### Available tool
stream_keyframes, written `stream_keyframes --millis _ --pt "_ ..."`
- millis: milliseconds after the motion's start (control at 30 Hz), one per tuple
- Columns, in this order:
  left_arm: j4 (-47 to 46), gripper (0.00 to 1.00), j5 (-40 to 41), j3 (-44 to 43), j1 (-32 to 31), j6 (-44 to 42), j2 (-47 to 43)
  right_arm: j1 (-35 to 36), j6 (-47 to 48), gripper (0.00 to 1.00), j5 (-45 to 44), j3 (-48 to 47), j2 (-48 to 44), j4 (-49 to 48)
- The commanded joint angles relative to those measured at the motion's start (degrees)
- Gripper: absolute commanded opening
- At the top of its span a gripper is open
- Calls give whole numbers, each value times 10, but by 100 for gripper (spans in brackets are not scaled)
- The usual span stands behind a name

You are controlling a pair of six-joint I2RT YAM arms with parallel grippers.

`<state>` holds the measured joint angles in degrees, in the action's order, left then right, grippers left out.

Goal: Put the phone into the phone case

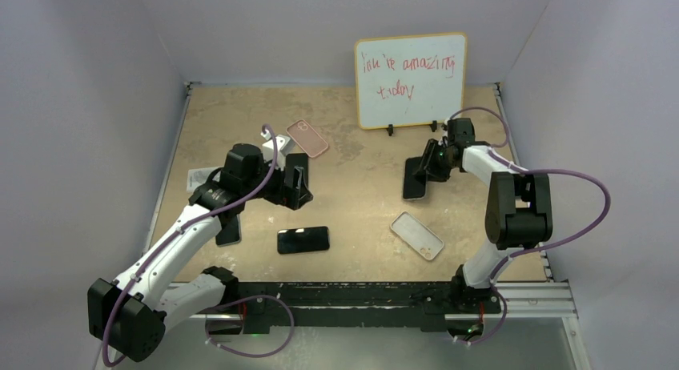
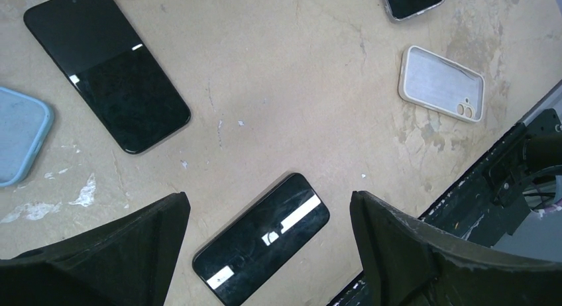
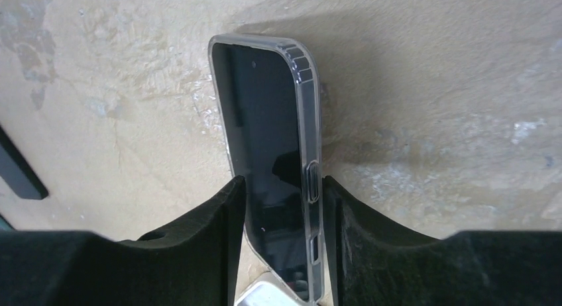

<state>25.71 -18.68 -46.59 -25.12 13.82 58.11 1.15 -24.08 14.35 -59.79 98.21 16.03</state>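
- Beneath both arms lies a scuffed tan table (image 1: 360,202).
- Beyond the right gripper (image 3: 285,181) a whiteboard (image 1: 411,80) stands upright on small feet; red handwriting on it reads "you're amazing today".
- Left gripper (image 2: 268,200): released, with its fingers spread wide and nothing between them, hanging above the table.
- Right gripper: its fingers sit close on either side of the cased phone (image 3: 265,140). Whether they press it or have let go, I cannot tell.
- Cased phone: a dark screen already wrapped in the clear case (image 3: 311,114), standing tilted on one long edge on the table.
- Bare phone (image 2: 262,238): flat, screen up, directly below the left gripper.
- Second bare phone (image 2: 106,77): flat, further out and to one side of the left gripper.
- Pale case (image 2: 441,84): empty, lying on the opposite side.
- Blue case (image 2: 20,134): at the frame edge, near the second bare phone.
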Motion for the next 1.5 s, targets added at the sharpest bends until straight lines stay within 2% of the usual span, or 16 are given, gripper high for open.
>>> stream_keyframes --millis 0,233,567,700,933,1133,1467 --pt "3 96 30 -7 2 -9 -7 -2 9 49 -49 -26 -8 31" --pt "9 96 48 -10 2 -5 1 -2 2 53 -107 -30 -31 65" --pt "12 96 65 -11 2 -5 -3 3 -27 55 -100 21 -104 121" --pt "13 96 65 -13 2 -8 -1 12 -105 53 -103 65 -142 140" --pt "11 96 51 -13 2 -10 -10 38 -328 49 -111 121 -202 204" --pt "10 96 49 -12 2 -12 -16 61 -509 47 -118 185 -266 202" --pt "4 95 32 -11 2 -14 -14 61 -652 41 -134 207 -262 220"
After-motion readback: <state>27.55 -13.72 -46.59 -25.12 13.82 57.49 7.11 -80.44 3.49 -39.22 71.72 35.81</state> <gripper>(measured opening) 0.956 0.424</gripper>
